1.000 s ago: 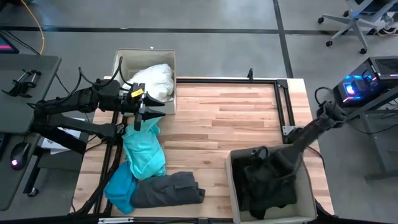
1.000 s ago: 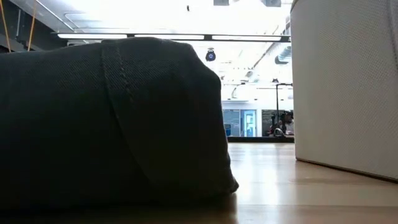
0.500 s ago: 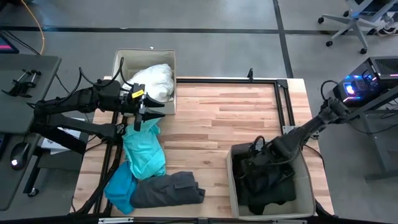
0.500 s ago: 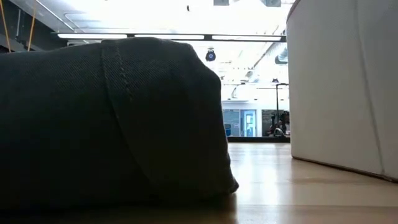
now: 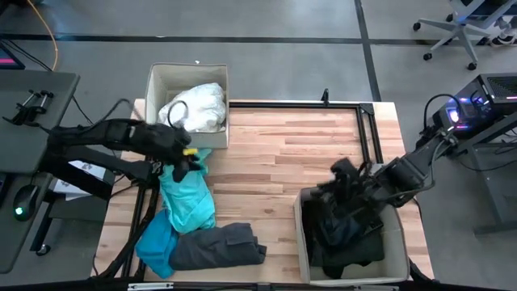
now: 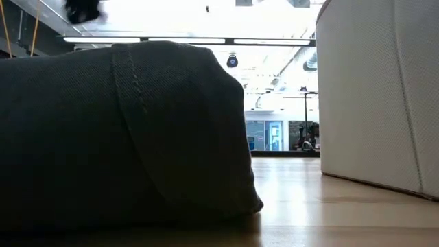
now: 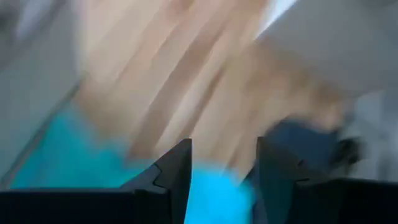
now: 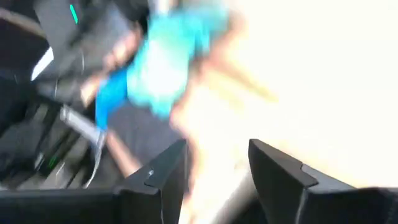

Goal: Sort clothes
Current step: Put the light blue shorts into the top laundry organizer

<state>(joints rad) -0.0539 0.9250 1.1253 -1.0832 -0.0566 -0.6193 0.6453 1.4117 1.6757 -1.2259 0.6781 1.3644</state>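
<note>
Leftmost, the left tool (image 5: 187,158) is spread empty over the crumpled turquoise fabric garment (image 5: 187,202) on the table; a shallow pinch could slip. The right tool (image 5: 346,179), spread, could snag black clothes (image 5: 343,238) in the beige fabric bin (image 5: 300,234).

Garment pile (image 5: 187,218) at table's (image 5: 307,153) left edge, between two bins (image 5: 187,81) (image 5: 300,234).

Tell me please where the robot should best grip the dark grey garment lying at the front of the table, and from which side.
Probably from straight above. The dark grey garment lies flat and folded, so pinch a raised fold near its bare right end; its left end touches the turquoise garment. The left gripper is nearer.
</note>
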